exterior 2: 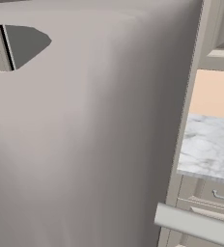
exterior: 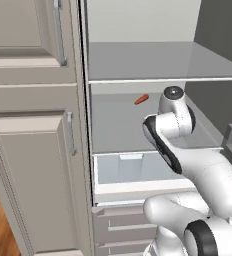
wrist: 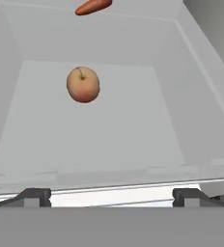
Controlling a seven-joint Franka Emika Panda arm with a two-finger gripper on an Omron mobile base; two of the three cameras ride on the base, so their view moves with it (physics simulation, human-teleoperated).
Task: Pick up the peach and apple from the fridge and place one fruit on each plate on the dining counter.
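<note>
**Open claw faces a round fruit in the fridge drawer**

The tall fridge with its pale grey interior [exterior: 153, 120] stands open in the left base view, with flat grey shelves and a translucent bluish drawer [exterior: 133, 167] below the middle shelf. The white arm with dark joints [exterior: 188, 150] reaches into the fridge at the level of that middle shelf.

In the hand view, the claw [wrist: 111, 197] has its two dark finger tips set wide apart with nothing between them; it is open and holds nothing. Ahead of it, on the fridge drawer's grey floor, sits a small round orange-pink fruit with a paler yellowish patch and a short stem [wrist: 83, 85] (by its light colour it reads as the peach, though the stem makes this hard to settle). It lies well apart from the finger tips, toward the back of the drawer and left of centre in that view.

Deeper in the fridge, near the back wall, lies an elongated orange-red carrot-like item [wrist: 93, 6]; it also appears in the left base view [exterior: 141, 99] on the middle shelf, just left of the arm.

Beside the fridge, on its left, stand beige panelled cabinets [exterior: 33, 125]. In the right base view, a white marble worktop with grey veining [exterior 2: 208, 144] lies to the right of a broad grey panel.
</note>
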